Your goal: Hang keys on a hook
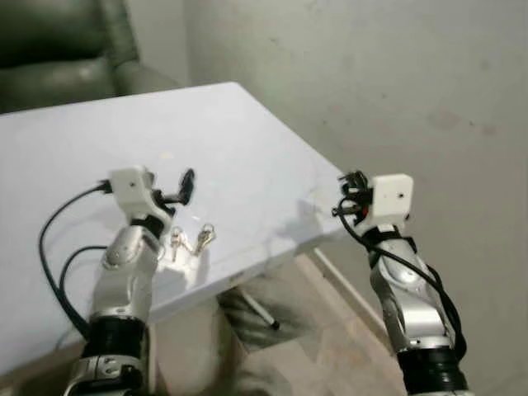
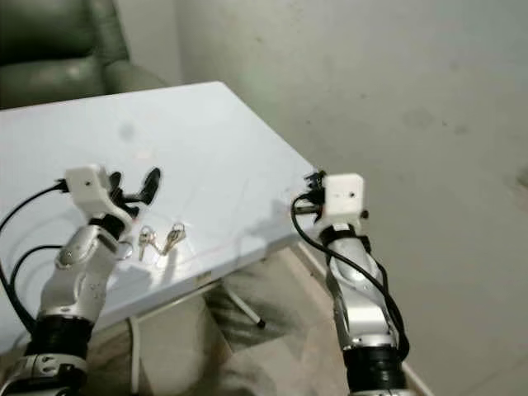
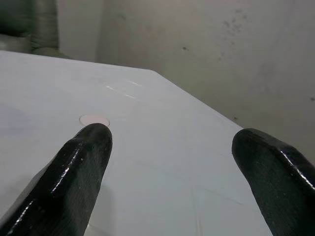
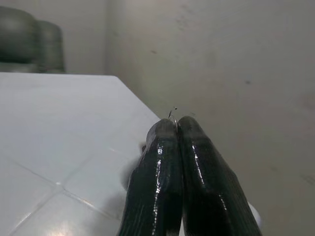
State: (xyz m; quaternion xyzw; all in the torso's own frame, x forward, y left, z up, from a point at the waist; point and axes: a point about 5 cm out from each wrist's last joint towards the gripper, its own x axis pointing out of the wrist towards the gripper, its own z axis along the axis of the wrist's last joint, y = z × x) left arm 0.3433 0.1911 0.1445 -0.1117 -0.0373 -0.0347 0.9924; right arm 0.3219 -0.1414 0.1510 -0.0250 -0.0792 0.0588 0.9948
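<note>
Left eye, keys: we saw the keys [image 1: 191, 241] lying flat on the white desk [image 1: 247, 148], near its front edge and just beside the left gripper [image 1: 183, 188].
Left eye, count: we counted two small bunches, with what looked like two or three metal keys on rings; we could not tell the exact number.
Left eye, handling: we judged the keys light, stiff and a little slippery, lying low against a smooth top, so the ring or a key's round head seemed the best place to pinch.
Right eye, arms: we counted two arms; the right gripper [image 2: 312, 195] hung past the desk's corner, well apart from the keys.
Right eye, chair: one green armchair [image 2: 58, 49] stood behind the desk.
Left wrist, jaws: the left jaws were spread wide above the bare desk, holding nothing.
Right wrist, jaws: the right jaws were pressed together, with a thin wire-like bit [image 4: 172, 114] showing at their tip; we could not tell what it was.
Hook: we made out no hook.
</note>
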